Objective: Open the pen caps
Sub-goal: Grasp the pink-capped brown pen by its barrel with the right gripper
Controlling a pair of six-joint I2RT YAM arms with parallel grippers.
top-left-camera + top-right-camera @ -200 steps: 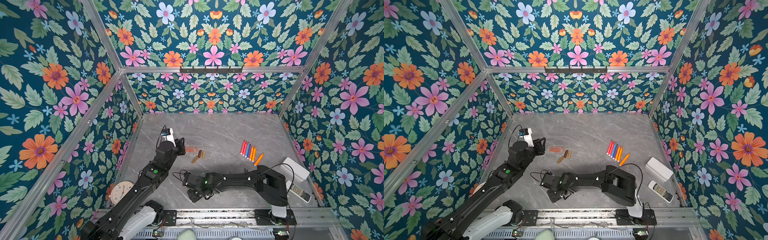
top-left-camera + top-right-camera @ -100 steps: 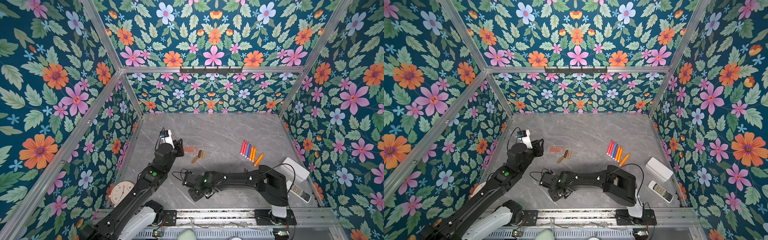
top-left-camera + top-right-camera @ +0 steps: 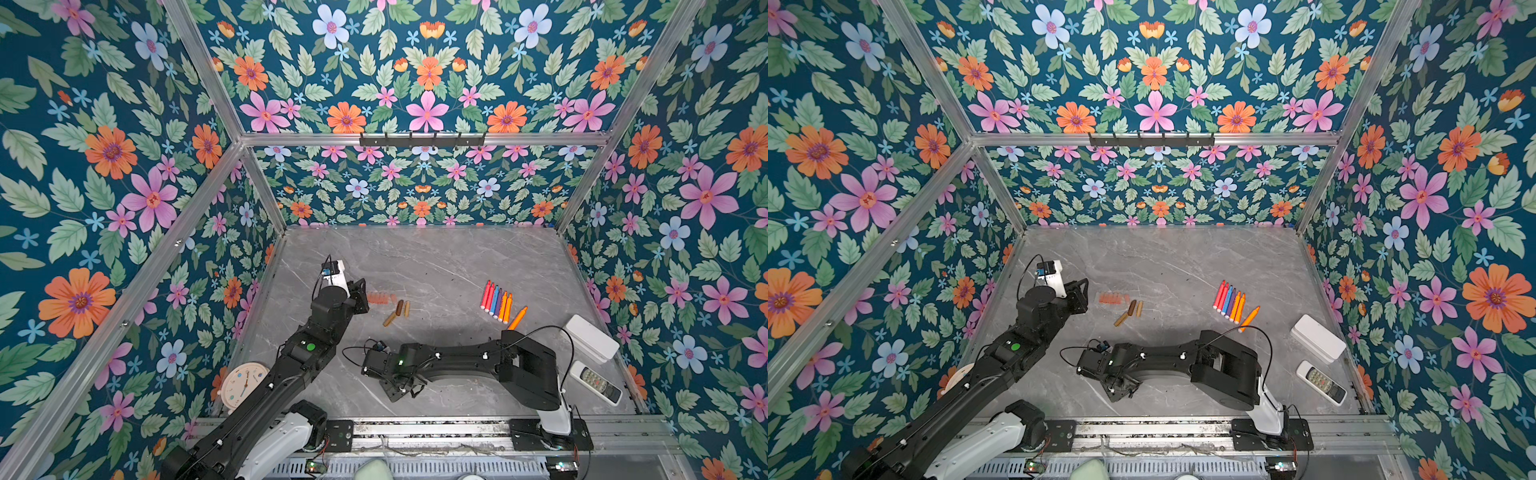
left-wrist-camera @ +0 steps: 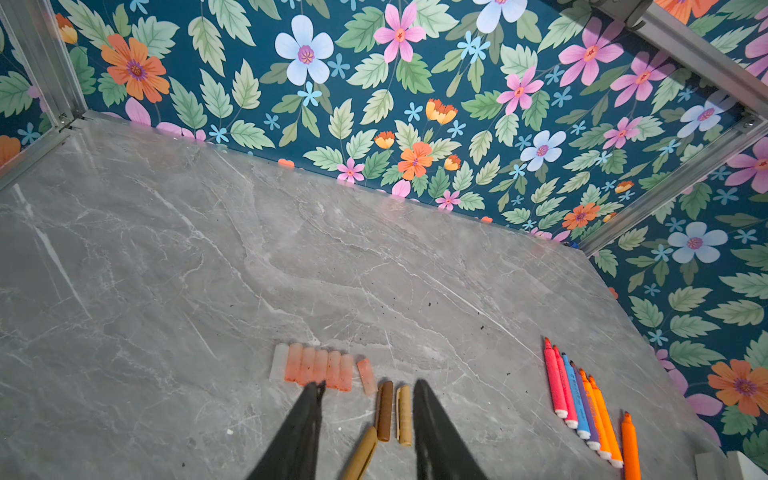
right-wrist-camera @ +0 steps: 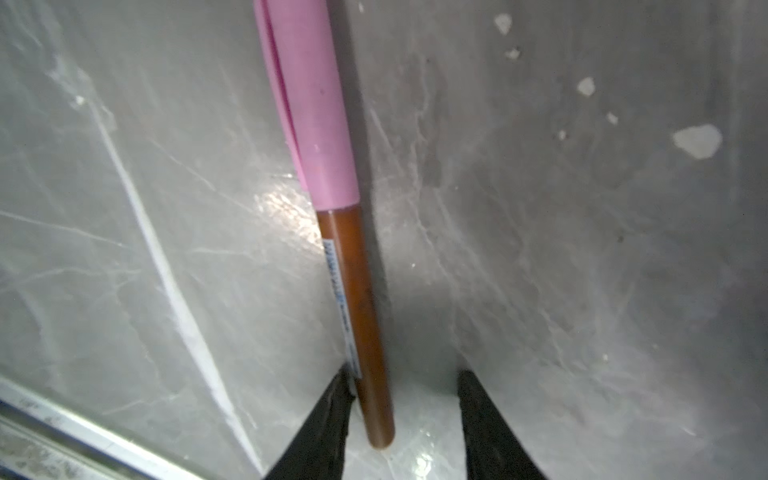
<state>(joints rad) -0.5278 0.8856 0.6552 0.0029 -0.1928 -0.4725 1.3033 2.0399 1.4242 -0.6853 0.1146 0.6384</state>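
A pen with a brown barrel (image 5: 357, 299) and a pink pen cap (image 5: 307, 104) lies on the grey table. My right gripper (image 5: 405, 374) is open around the barrel's end, which rests against one finger and is clear of the other. In both top views this gripper (image 3: 405, 388) sits low near the front rail and hides the pen. Loose pen caps lie further back: a row of pale orange ones (image 4: 320, 368), a brown one (image 4: 385, 409) and gold ones (image 4: 404, 413). My left gripper (image 4: 368, 384) hovers open and empty over them (image 3: 359, 297).
Several uncapped coloured pens (image 3: 496, 301) lie in a row at the right, with one orange pen (image 3: 517, 318) beside them. A white box (image 3: 592, 336) and a remote (image 3: 596, 381) sit by the right wall, and a clock (image 3: 243, 380) by the left wall.
The left gripper has hardly moved. The right gripper has stayed over the pen with its jaws about as wide as before.
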